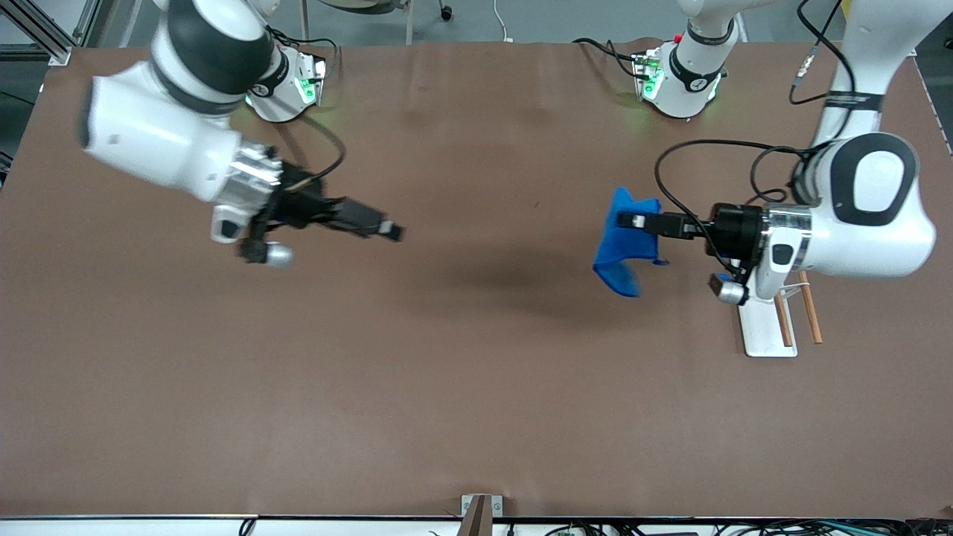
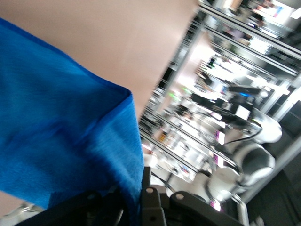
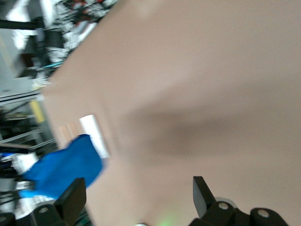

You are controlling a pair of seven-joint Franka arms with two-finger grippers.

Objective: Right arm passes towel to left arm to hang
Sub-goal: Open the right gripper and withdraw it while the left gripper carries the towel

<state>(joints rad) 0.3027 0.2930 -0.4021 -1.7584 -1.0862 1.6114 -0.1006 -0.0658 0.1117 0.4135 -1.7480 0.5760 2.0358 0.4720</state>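
The bright-blue towel [image 1: 624, 242] hangs in the air, pinched at its upper edge by my left gripper [image 1: 631, 220], which is shut on it above the table toward the left arm's end. In the left wrist view the towel [image 2: 61, 141] fills the left part of the frame and runs down between the fingers [image 2: 151, 200]. My right gripper [image 1: 393, 232] is open and empty, up over the table toward the right arm's end, well apart from the towel. In the right wrist view its jaws stand wide apart around bare table [image 3: 138, 188], and the towel [image 3: 66, 169] shows farther off.
A white-based hanging rack [image 1: 767, 331] with two wooden rods [image 1: 811, 313] stands on the brown table [image 1: 476, 387] under the left arm's wrist. It also shows in the right wrist view [image 3: 95, 135]. The arm bases stand along the table's edge farthest from the front camera.
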